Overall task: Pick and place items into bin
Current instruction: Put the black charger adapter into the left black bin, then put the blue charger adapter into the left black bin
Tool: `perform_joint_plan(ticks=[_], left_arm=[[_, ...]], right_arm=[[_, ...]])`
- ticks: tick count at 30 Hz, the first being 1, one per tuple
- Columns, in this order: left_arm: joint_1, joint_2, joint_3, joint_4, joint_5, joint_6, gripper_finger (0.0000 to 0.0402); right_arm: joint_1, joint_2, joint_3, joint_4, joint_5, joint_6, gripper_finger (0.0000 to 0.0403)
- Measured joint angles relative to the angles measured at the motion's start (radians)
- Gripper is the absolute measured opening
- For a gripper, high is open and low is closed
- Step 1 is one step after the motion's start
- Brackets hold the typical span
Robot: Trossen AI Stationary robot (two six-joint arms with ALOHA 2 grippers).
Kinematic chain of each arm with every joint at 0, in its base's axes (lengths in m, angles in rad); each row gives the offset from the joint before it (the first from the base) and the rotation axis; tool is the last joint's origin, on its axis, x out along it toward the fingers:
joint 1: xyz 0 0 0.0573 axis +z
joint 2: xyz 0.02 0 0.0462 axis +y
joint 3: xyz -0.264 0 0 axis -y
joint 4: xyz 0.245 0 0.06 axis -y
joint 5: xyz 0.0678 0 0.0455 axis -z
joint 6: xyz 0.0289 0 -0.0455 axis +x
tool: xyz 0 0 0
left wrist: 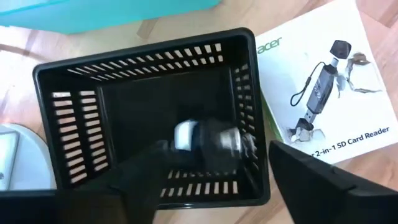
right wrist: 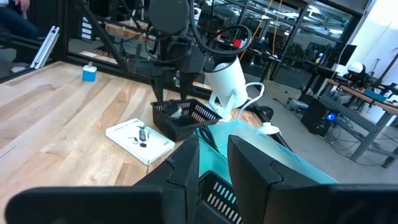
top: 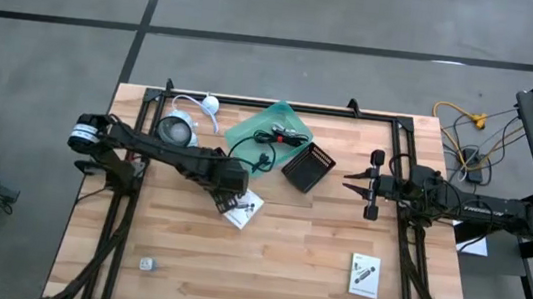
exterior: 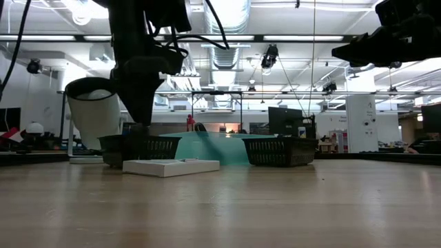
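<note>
My left gripper (left wrist: pixel 227 186) is open and points down over a small black slotted basket (left wrist: pixel 74 124), also seen under the arm in the right wrist view (right wrist: pixel 180 118). A blurred silvery-white piece (left wrist: pixel 205 140) shows inside the basket between the spread fingers, touching neither. A white printed packet (left wrist: pixel 323 87) lies flat beside the basket (top: pixel 247 211). The black cable with red tie (top: pixel 273 138) lies in the teal bin (top: pixel 249 127). My right gripper (top: pixel 346 186) hangs over the table's right part, open by a narrow gap (right wrist: pixel 214 162), holding nothing.
A second black basket (top: pixel 307 166) stands next to the teal bin. Another white packet (top: pixel 364 274) lies near the right front, a tiny pale piece (top: pixel 146 264) near the left front. A white round object (top: pixel 178 129) and white cord (top: pixel 201 102) sit at the far left.
</note>
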Motion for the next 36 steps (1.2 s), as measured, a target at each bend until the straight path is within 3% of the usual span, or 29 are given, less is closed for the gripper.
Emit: perform_joint_plan(ticks=[5, 9, 17, 24, 36], left_arm=[[0.001, 0.0, 0.01, -0.032, 0.006, 0.003, 0.0298], [0.0, -0.005, 0.048, -0.085, 0.098, -0.049, 0.0301], [-0.06, -0.024, 0.085, -0.109, 0.429, -0.448, 0.0303], [-0.214, -0.029, 0.089, -0.11, 0.549, -0.626, 0.0303], [-0.465, -0.029, 0.086, -0.111, 0.662, -1.236, 0.0303]], right_arm=[[0.0, 0.0, 0.0, 0.0, 0.0, 0.0, 0.0079], [0.0, 0.0, 0.0, 0.0, 0.0, -0.002, 0.0078], [0.0, 0.0, 0.0, 0.0, 0.0, -0.003, 0.0068], [0.0, -0.001, 0.0, 0.0, 0.0, -0.038, 0.0068], [0.0, -0.002, 0.0, 0.0, 0.0, -0.044, 0.0068]])
